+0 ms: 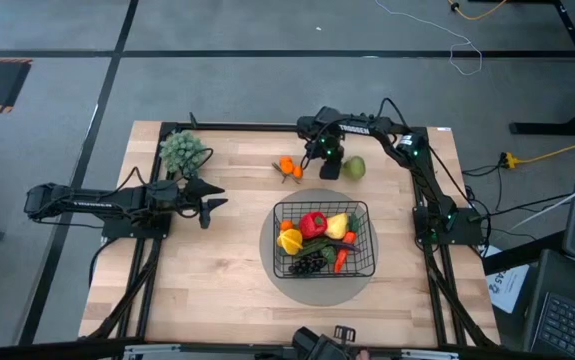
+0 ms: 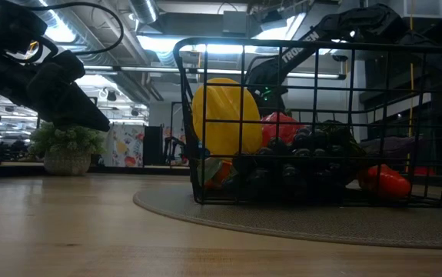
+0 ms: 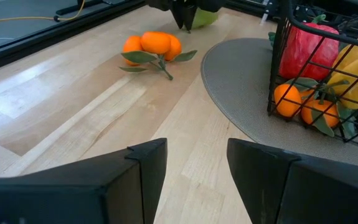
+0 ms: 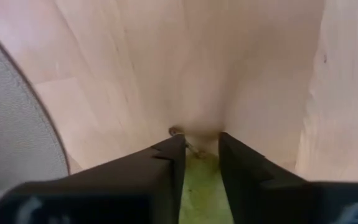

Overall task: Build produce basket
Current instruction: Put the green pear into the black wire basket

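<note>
The black wire basket (image 1: 359,212) stands on a grey round mat (image 1: 312,290) and holds a red pepper, yellow fruits, oranges, dark grapes and other produce. An orange cluster with leaves (image 1: 289,168) lies on the wood beyond the mat. Beside it at the far side sits the green fruit (image 1: 355,168). My right gripper (image 1: 331,168) points steeply down at the fruit's left side and is closing on it. My left gripper (image 3: 197,168) hovers open over the table's left part, pointing at the basket. My right gripper has the green fruit (image 4: 198,180) between its two fingers, which flank it near its stem end (image 4: 176,131). The fingers come from above, pointing steeply down. The fruit rests on the table top.
A small potted plant (image 1: 182,152) stands at the far left, close to my left arm. Bare wood lies between my left gripper and the mat (image 3: 247,93), and along the table's near side.
</note>
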Available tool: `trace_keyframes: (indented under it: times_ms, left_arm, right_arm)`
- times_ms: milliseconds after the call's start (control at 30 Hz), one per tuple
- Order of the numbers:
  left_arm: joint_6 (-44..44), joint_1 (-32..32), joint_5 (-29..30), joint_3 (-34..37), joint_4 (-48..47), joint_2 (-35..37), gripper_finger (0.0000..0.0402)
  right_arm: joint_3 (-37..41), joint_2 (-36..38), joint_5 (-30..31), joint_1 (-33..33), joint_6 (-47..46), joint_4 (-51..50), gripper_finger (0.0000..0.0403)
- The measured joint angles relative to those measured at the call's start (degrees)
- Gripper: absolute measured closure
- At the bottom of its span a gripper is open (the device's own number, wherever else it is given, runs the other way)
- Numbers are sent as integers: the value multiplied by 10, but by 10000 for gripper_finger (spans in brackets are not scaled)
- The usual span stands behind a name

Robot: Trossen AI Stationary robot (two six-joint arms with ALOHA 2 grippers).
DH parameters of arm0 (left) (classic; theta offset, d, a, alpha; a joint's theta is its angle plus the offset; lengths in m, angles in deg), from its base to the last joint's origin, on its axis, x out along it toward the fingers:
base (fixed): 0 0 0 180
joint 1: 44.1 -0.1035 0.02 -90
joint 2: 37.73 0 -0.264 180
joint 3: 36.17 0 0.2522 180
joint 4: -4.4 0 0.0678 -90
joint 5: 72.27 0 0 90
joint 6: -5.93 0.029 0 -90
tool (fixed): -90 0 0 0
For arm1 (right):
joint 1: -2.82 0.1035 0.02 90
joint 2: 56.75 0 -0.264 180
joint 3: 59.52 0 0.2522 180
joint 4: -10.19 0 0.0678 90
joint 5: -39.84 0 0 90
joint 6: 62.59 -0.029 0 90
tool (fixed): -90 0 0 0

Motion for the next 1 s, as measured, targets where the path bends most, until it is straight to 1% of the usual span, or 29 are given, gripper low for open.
trace_keyframes:
  times_ms: [167, 233, 367, 533, 667, 867, 1000]
  left_arm:
    - [0, 0, 0, 0, 0, 0, 245]
    - [0, 0, 0, 0, 0, 0, 245]
    - [0, 0, 0, 0, 0, 0, 245]
    - [0, 0, 0, 0, 0, 0, 245]
    - [0, 0, 0, 0, 0, 0, 245]
    - [0, 0, 0, 0, 0, 0, 245]
    - [0, 0, 0, 0, 0, 0, 245]
  right_arm:
    - [0, 0, 0, 0, 1, -3, 380]
    - [0, 0, 0, 0, 13, -4, 396]
    - [0, 0, 0, 1, 22, -5, 396]
    - [0, 0, 0, 1, -1, -5, 397]
    - [1, 0, 0, 2, -1, -8, 367]
    - [1, 0, 0, 2, 0, -6, 287]
    - [-1, 0, 0, 2, 1, -9, 249]
